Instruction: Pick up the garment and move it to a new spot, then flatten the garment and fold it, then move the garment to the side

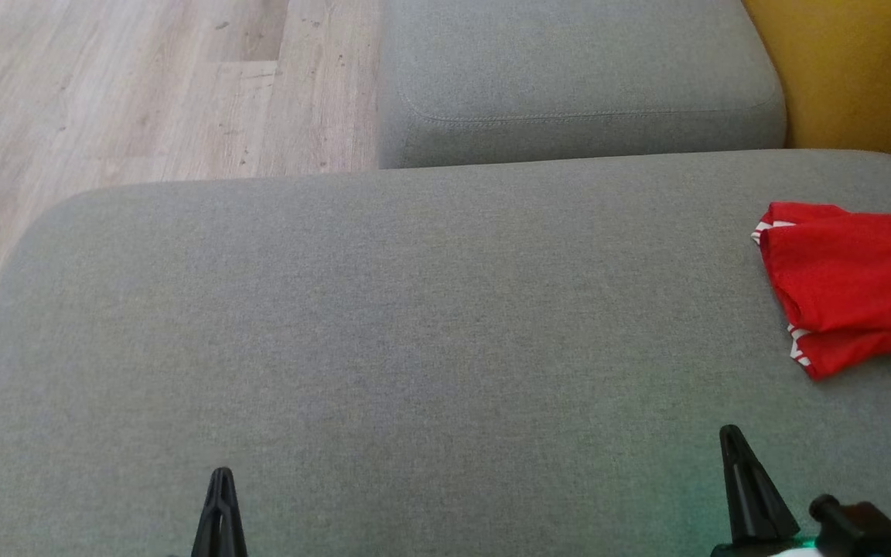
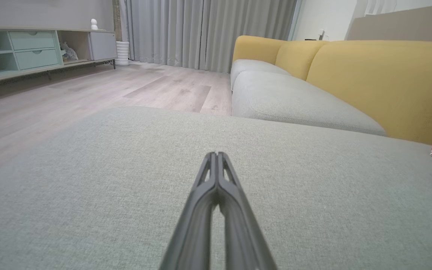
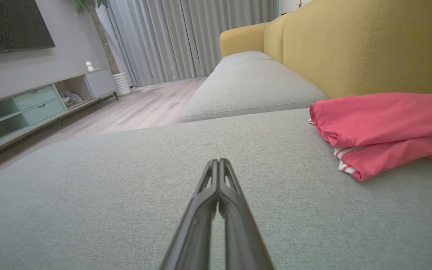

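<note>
- The red garment [image 1: 855, 278] lies at the far right of the wide grey seat cushion [image 1: 414, 325], near the yellow backrest [image 1: 855, 70]. The head view's edge cuts it off, so its full outline cannot be told.
- In the right wrist view the garment looks doubled over, one thick layer on another, with white-striped trim showing at the lower edge. The layers are soft and a little rumpled rather than crisp.
- The left tool [image 1: 221, 473] is clenched, its fingers pressed together with nothing between them. It sits low over the cushion, well apart from the garment.
- The right tool [image 1: 732, 435] is also clenched and empty. It is near the garment but not touching it, and the cloth sits ahead and to its right.
- As a judgement, the scene fits two stages. It could be a loosely bunched garment at the side, waiting to be picked up and carried to the middle of the cushion. It could equally be a folded garment set aside, with both tools clear of it. The pictures do not settle which.
- Any grip on this cloth would need the fingers parted first, and the right tool is the nearer one. The layers would probably slide apart if only the top one were pinched.
</note>
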{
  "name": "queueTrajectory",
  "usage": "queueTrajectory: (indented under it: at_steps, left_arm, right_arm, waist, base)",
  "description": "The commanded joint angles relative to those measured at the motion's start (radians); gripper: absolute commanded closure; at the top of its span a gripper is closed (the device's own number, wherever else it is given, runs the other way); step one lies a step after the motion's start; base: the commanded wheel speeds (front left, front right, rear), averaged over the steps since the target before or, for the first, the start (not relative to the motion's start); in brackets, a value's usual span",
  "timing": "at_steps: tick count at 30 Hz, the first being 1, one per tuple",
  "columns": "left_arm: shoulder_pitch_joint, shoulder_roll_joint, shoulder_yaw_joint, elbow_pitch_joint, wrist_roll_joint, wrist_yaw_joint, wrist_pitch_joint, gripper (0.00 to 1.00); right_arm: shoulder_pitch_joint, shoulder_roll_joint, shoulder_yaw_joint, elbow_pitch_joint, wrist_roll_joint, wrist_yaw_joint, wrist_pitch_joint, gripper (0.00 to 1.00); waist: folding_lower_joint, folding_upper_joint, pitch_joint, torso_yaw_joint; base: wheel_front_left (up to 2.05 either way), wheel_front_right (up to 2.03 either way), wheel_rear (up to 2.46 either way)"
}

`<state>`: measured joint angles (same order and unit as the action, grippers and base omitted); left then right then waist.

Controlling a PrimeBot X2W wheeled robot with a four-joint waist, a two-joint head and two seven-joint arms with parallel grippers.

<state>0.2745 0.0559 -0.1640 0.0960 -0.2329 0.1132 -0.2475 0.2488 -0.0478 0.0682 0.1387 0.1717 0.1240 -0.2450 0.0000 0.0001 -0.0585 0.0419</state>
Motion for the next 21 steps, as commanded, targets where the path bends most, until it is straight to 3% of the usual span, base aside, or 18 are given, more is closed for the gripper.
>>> queueTrajectory:
  at_steps: [1,21]
  left_arm:
    - [-0.031,0.005,0.008,-0.028,-0.042,-0.009,0.005,1.00]
    - [-0.090,0.016,0.033,0.009,-0.272,-0.049,0.048,1.00]
  right_arm:
    - [-0.037,-0.006,-0.004,-0.029,0.046,0.000,0.011,1.00]
    - [-0.089,-0.017,-0.016,-0.006,0.284,0.001,0.053,1.00]
  waist:
    - [0.0000,-0.0001,0.001,-0.001]
    - [0.0000,-0.0001,0.011,-0.007]
  base:
    - [0.00,0.00,0.00]
    - [0.00,0.00,0.00]
